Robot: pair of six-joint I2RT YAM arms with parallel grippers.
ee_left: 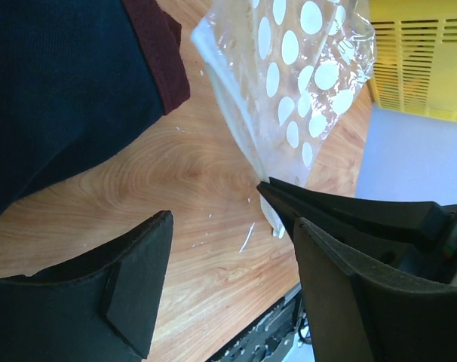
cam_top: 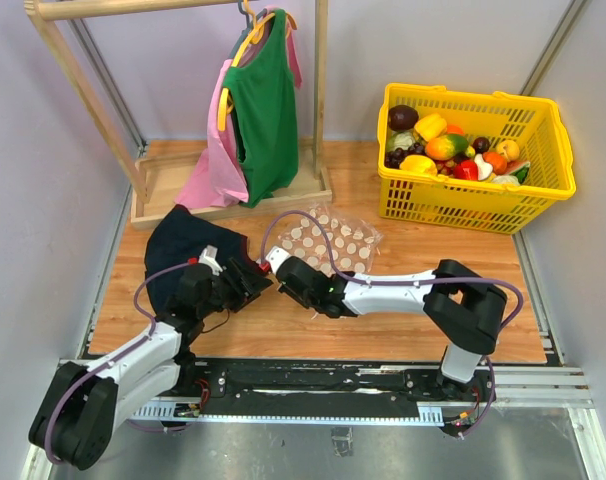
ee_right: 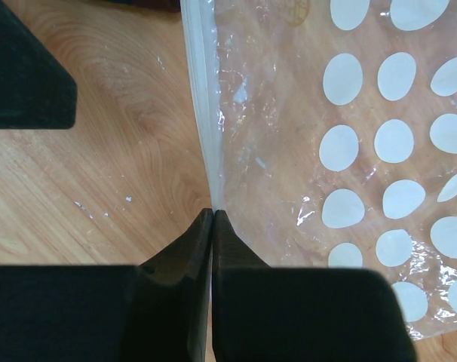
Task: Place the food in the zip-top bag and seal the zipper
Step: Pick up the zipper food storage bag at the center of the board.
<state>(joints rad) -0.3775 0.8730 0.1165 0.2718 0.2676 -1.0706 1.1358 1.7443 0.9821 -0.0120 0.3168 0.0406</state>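
The zip-top bag lies flat on the wooden table, clear with white dots; it also shows in the left wrist view and the right wrist view. Its zipper runs along the bag's left edge. My right gripper is shut on the near end of that zipper strip; in the top view it is at the bag's near left corner. My left gripper is open and empty just left of that corner, above bare wood. The food is heaped in the yellow basket, none in the bag.
The yellow basket stands at the back right. A dark navy cloth lies left of the bag, under my left arm. A wooden clothes rack with a green shirt and a pink one stands at the back left.
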